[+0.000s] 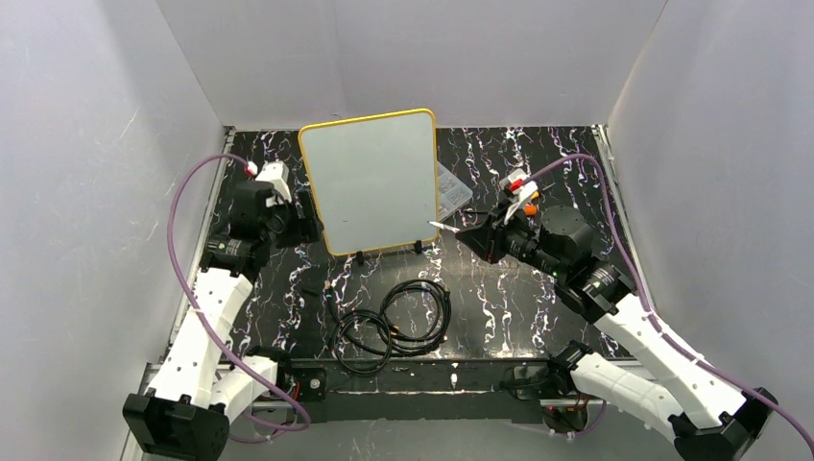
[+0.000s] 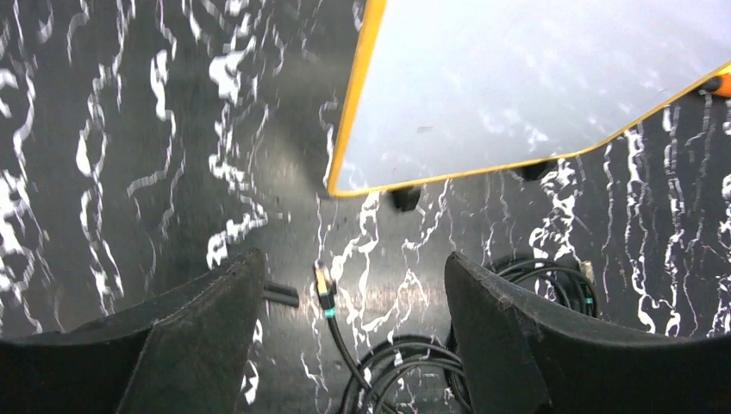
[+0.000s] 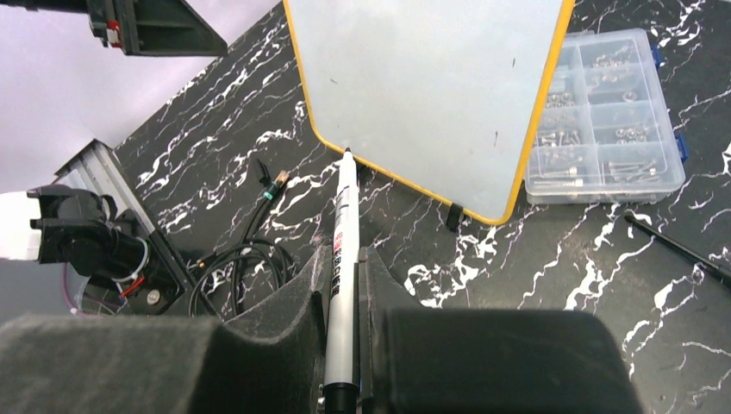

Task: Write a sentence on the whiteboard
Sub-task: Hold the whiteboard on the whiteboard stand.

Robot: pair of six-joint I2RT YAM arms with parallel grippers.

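Note:
The whiteboard (image 1: 374, 182) with its yellow-orange frame stands on small black feet at the middle back; its face is blank and no sentence shows on it. It also shows in the left wrist view (image 2: 517, 86) and the right wrist view (image 3: 431, 86). My right gripper (image 1: 475, 233) (image 3: 345, 254) is shut on a white marker (image 1: 443, 227) (image 3: 343, 224). The marker's black tip points at the board's lower frame edge, near a corner. My left gripper (image 1: 305, 217) (image 2: 353, 267) is open and empty beside the board's left edge.
A clear plastic compartment box (image 3: 603, 121) of screws lies right of the board, partly behind it in the top view (image 1: 453, 187). Coiled black cables (image 1: 394, 322) (image 2: 414, 362) lie in front of the board. A thin black rod (image 3: 672, 246) lies at the right.

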